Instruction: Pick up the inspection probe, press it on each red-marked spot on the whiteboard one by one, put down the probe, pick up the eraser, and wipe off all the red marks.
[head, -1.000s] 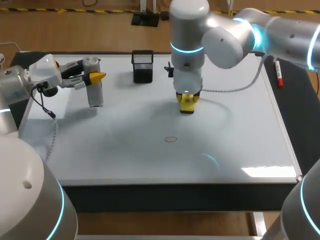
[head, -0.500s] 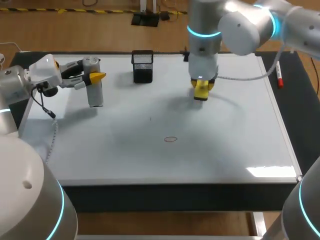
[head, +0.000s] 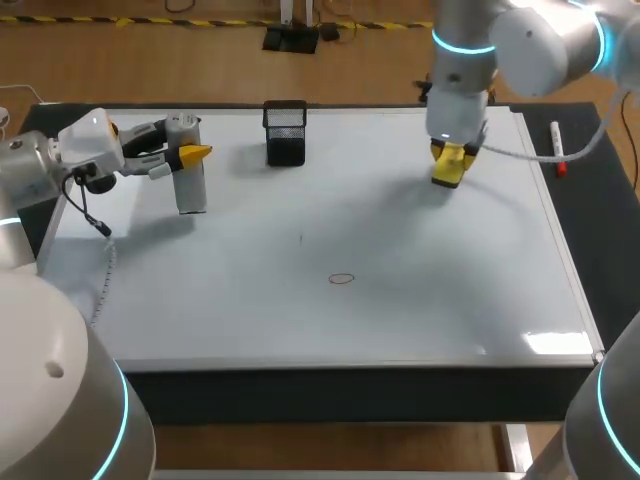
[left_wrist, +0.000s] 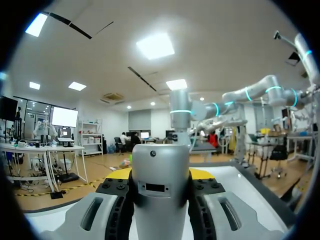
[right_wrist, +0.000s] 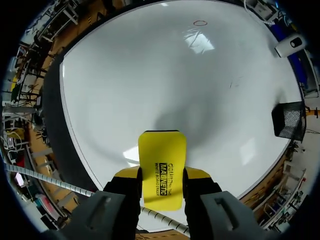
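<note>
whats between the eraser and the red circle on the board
Nothing but bare whiteboard lies between the eraser and the red circle; the head view and right wrist view both show it.

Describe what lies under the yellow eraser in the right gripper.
Plain whiteboard, with no red mark in the part that shows around it. The right gripper is shut on the eraser. The patch of board straight behind the eraser is covered and cannot be checked.
</note>
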